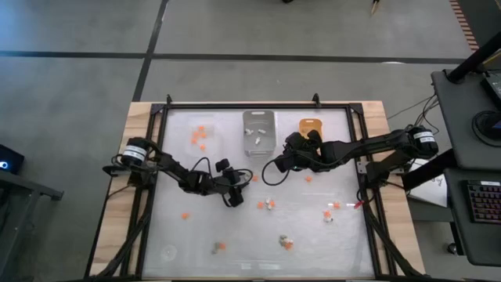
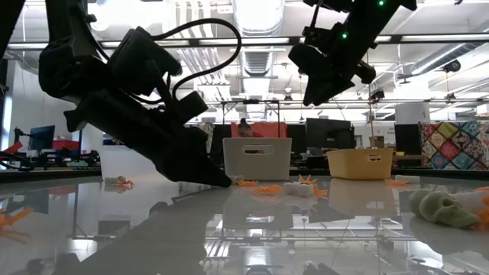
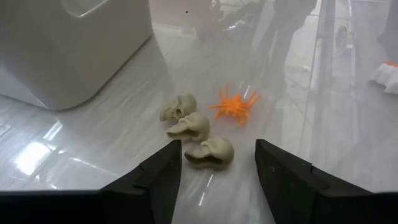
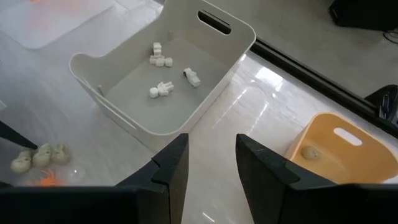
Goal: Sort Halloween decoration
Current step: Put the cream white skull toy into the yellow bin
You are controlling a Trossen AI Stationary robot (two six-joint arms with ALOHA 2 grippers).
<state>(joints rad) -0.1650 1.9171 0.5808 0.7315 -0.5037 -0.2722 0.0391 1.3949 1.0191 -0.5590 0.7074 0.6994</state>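
Three tan skull trinkets [image 3: 189, 126] and an orange spider [image 3: 235, 104] lie together on the glass table near its middle. My left gripper [image 3: 217, 152] is low over the table, slanting down, open. Its fingers stand on either side of the nearest skull [image 3: 211, 151] without touching it. In the high view this gripper [image 1: 238, 199] is just left of that cluster [image 1: 267, 205]. My right gripper [image 4: 211, 163] hangs open, holding nothing, raised above the table beside the grey tray [image 4: 118, 106], in which small white trinkets [image 4: 160, 59] lie.
At the far edge stand a clear tray [image 1: 202, 137] with orange pieces, the grey tray [image 1: 259, 131] and an orange-yellow tray [image 1: 311, 127] with one tan piece [image 4: 307, 151]. More trinkets lie scattered toward the near edge [image 1: 286, 241] and the right [image 1: 329, 213].
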